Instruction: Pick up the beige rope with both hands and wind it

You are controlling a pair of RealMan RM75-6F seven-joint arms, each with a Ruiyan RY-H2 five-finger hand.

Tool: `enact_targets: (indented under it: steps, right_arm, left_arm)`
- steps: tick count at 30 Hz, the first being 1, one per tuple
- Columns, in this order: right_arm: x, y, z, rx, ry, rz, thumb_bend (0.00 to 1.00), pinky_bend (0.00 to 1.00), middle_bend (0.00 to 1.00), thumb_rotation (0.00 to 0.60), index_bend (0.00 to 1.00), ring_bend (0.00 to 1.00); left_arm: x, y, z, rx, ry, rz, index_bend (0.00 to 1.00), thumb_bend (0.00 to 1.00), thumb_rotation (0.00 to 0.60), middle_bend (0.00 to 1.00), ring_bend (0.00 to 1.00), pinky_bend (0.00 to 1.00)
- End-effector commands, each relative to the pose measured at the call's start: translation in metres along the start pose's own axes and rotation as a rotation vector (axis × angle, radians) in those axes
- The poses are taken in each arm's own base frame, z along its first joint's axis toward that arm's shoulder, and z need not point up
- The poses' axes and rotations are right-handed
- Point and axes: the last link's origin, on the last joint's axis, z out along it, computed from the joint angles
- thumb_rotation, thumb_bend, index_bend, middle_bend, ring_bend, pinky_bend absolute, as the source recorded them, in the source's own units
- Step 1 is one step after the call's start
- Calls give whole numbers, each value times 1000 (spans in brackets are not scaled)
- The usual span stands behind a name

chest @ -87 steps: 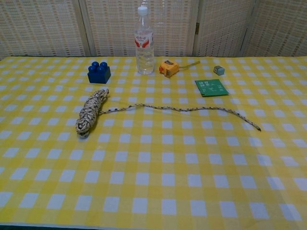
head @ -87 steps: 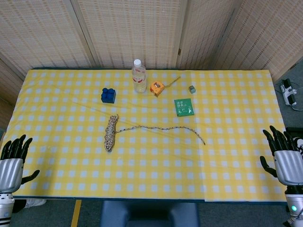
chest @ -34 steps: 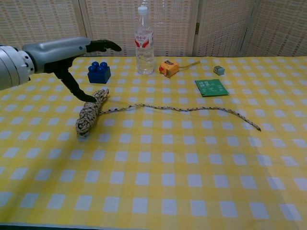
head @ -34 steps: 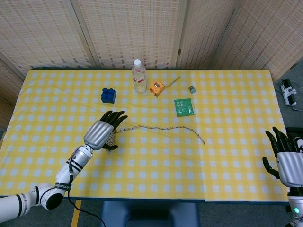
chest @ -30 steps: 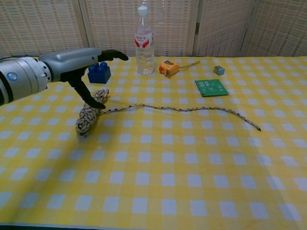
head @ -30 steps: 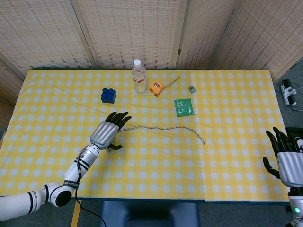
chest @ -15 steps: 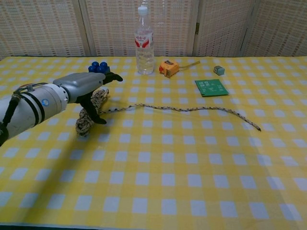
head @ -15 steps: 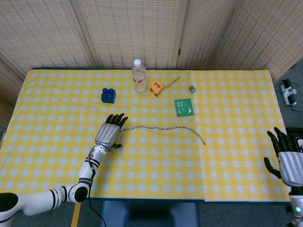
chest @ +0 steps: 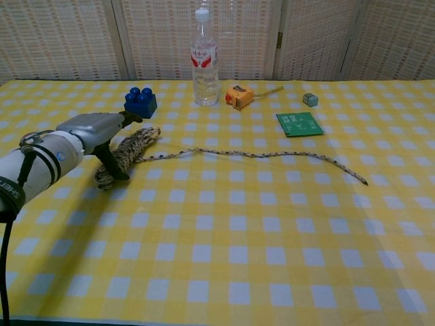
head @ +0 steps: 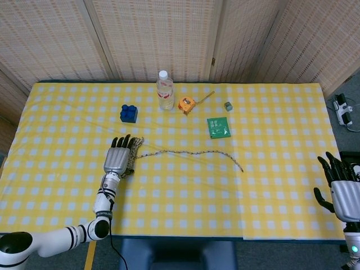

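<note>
The left hand lay over the beige rope bundle, grip unclear; limp and light, it probably wanted clasping around the coil.

Far side closed off by woven, beige wicker-like screen panels in pale frames, folding at angles toward the right. Table draped in yellow-and-white checked cloth, spanning nearly the full width. Grey floor at far right, with a white power strip and cables. Yellow floor stripe near left. Even, soft indoor light.
</note>
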Motion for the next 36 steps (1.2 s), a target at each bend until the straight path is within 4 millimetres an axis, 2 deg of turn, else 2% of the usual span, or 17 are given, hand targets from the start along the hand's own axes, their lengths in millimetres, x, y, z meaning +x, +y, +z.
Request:
enact_targets:
  steps: [1,6,8,10,13,24,31,36]
  right_arm:
    - [-1,1,0,-3,-5,1,430,41,0,600,0,80]
    - [-2,0,1,2,-6,4,431,41,0,600,0,80]
    - [-1,-1,1,4,-4,4,431,41,0,600,0,79]
    - [-1,-1,1,5,-2,5,431,41,0,600,0,80]
    - [-2,-1,0,5,-3,5,430,41,0,600,0,80]
    - [-1,3,-3,-15,-5,7,431,41,0,600,0,77]
    - [-3,4,-2,-15,-12,10,431,41,0,600,0,75]
    - [-4,5,-1,-16,-15,11,430,41,0,600,0,75]
  left_arm:
    - [-1,-17,2,62,0,-2,89,181,600,63,112,26]
    - [1,-41,7,132,1,-46,164,182,600,137,170,74]
    - [1,-43,8,133,-15,-84,212,185,600,172,202,139]
    - [0,-42,7,119,-41,-144,275,209,600,243,265,288]
    - [-1,-36,3,84,-52,-179,317,234,600,297,311,377]
    - [0,-18,4,54,2,-181,376,242,600,351,370,457]
    - [-5,-17,5,57,31,-172,461,255,600,429,439,504]
    - [-9,-19,6,60,31,-164,483,263,600,453,460,515]
